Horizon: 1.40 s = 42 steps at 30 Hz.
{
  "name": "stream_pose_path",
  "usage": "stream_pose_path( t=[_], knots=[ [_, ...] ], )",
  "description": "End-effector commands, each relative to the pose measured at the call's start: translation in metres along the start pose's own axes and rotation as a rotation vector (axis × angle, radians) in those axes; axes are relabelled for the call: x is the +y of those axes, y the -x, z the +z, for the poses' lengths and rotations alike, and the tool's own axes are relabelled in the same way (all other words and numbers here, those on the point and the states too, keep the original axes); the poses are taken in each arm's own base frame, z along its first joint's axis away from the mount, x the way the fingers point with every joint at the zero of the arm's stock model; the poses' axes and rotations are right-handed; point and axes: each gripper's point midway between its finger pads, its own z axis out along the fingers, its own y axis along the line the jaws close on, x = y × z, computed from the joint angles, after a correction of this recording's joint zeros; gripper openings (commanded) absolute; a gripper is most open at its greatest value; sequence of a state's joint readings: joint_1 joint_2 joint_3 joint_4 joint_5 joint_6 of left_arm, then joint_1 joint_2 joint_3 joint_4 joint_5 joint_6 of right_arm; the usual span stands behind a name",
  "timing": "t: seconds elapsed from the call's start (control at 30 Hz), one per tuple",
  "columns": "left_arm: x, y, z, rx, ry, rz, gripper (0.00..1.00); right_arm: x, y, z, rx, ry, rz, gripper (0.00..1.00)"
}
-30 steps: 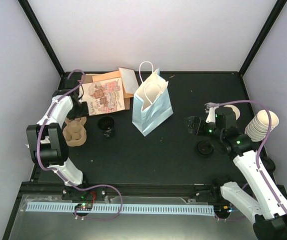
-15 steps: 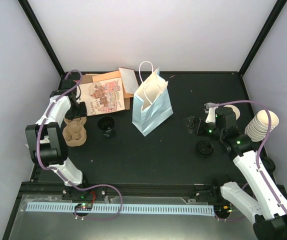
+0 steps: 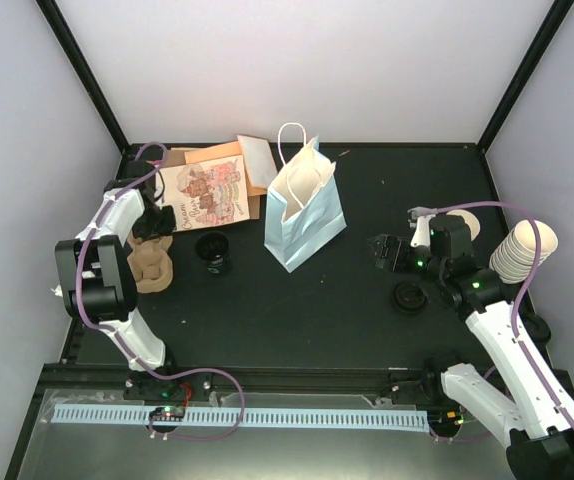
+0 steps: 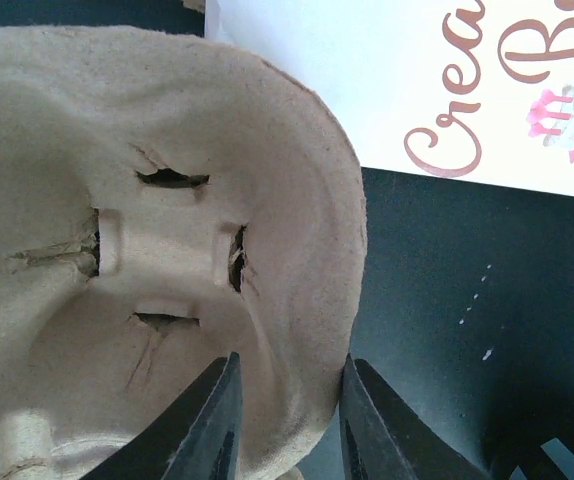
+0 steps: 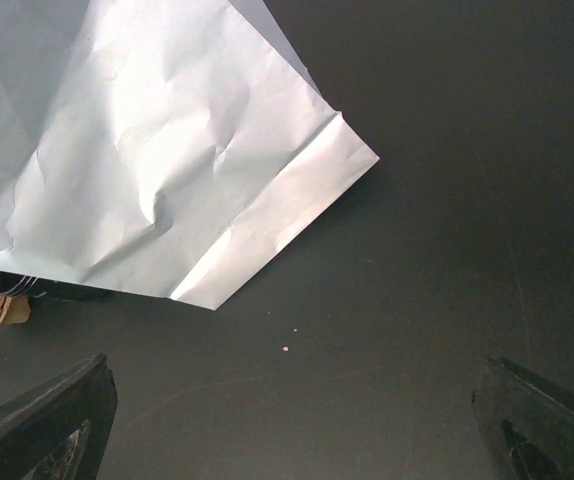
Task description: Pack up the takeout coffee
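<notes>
The takeout coffee [image 3: 408,296] shows in the top view as a dark cup between the pulp carrier and the bag, and partly in both wrist views; the black disc on the tabletop toward the right edge, about midway between the near and far edges, is a loose lid. The right tool [image 3: 385,250] [image 5: 292,378] sits just on the far side of it, apart from it; its fingers are cut off at the lower corners of the right wrist view, spread wide with nothing between them. A pale round thing [image 3: 470,222] is partly hidden behind the right arm. A stack of cream cups [image 3: 525,250] stands at the right edge. A pale blue paper bag [image 3: 305,215] [image 5: 167,150] stands open nearer the far edge. Beside it is the takeout coffee. Near the left edge, the left tool [image 3: 150,228] [image 4: 287,400] is clamped on the rim of the brown pulp carrier [image 3: 152,262] [image 4: 117,250]. A printed card [image 3: 205,190] [image 4: 467,90] lies beyond, its lettering cut off.
</notes>
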State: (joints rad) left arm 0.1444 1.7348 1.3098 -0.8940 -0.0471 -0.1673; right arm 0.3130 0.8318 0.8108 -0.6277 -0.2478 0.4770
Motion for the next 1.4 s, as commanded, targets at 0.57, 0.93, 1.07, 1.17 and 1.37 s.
stream_pose_path(
  t=[0.57, 0.93, 1.07, 1.17, 1.37],
  knots=[
    [0.002, 0.011, -0.031, -0.089, -0.009, 0.002, 0.17, 0.004, -0.001, 0.006, 0.017, 0.025, -0.008, 1.0],
    [-0.001, 0.008, -0.017, -0.031, -0.015, 0.012, 0.37, 0.005, 0.0, 0.004, 0.016, 0.026, -0.008, 1.0],
    [-0.001, 0.005, -0.012, -0.009, -0.013, 0.014, 0.36, 0.004, 0.001, 0.002, 0.006, 0.021, -0.011, 1.0],
    [-0.001, 0.005, -0.011, -0.007, -0.01, 0.011, 0.35, 0.004, -0.001, 0.002, 0.011, 0.023, -0.009, 1.0],
    [0.0, 0.004, -0.009, 0.002, -0.006, 0.009, 0.23, 0.005, 0.002, -0.002, -0.007, 0.022, -0.013, 1.0]
  ],
)
